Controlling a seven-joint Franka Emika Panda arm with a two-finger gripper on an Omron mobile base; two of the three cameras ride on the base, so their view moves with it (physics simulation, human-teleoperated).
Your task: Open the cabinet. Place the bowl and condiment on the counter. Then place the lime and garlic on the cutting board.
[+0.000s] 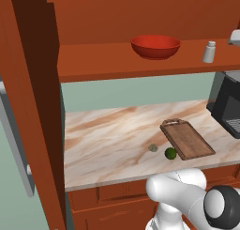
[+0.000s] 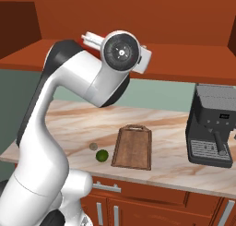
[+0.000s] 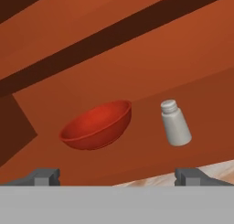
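The wall cabinet stands open, its door swung out at the 9 o'clock side of the left base view. On the cabinet shelf sits the glossy red bowl, upright, with the small whitish shaker bottle near it at 3 o'clock, the two apart. In the hand view the pincer is wide open and holds nothing; its fingertips frame the bowl and the shaker bottle ahead. Below, on the marble-look surface, the wooden cutting board lies flat, its loop handle at the far short end. The dark green lime rests on the surface just beside the board's near left edge, and the grey-beige garlic lies near the lime at its 10 o'clock, not touching it. A black coffee machine stands on the surface at 3 o'clock of the board.
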